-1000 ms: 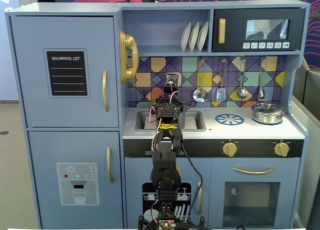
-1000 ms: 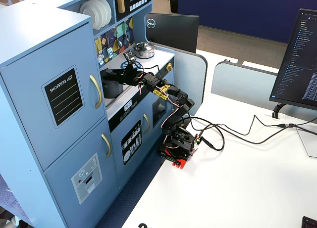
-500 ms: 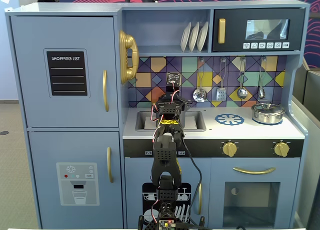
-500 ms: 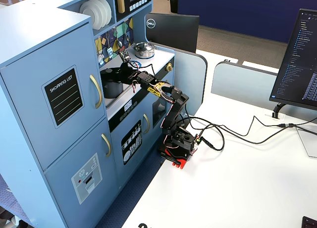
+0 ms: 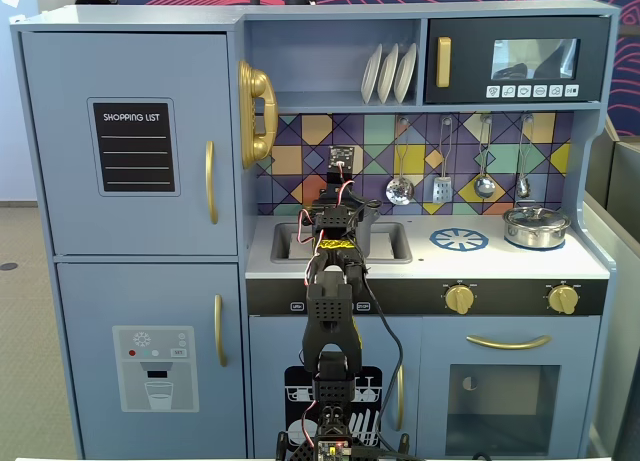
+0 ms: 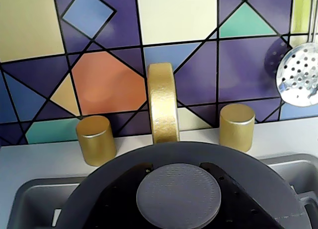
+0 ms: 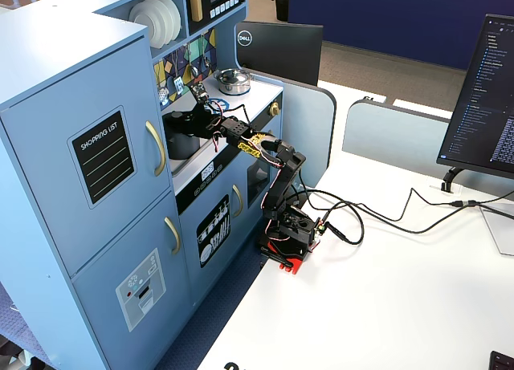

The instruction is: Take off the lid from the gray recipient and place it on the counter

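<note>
In the wrist view the dark gray lid (image 6: 174, 152) fills the lower half, its round knob (image 6: 179, 194) in the middle. My gripper (image 6: 177, 167) has a black finger pressed against each side of that knob, so it is shut on it. In a fixed view the gripper (image 7: 193, 118) reaches over the sink, where the gray recipient (image 7: 183, 144) stands under the lid. I cannot tell whether the lid still rests on the pot. The white counter (image 5: 500, 263) with its blue burner print (image 5: 459, 240) lies right of the sink; my arm hides the pot in the sink.
A gold faucet (image 6: 163, 102) and two gold taps (image 6: 96, 139) stand just behind the lid. The gray sink basin (image 6: 30, 204) surrounds the pot. A shiny steel pot (image 5: 536, 226) sits at the counter's right end. Utensils (image 5: 400, 189) hang on the tiled wall.
The arm has stretched further over the sink, its upper link standing more upright, and the gripper has moved deeper toward the tiled wall.
</note>
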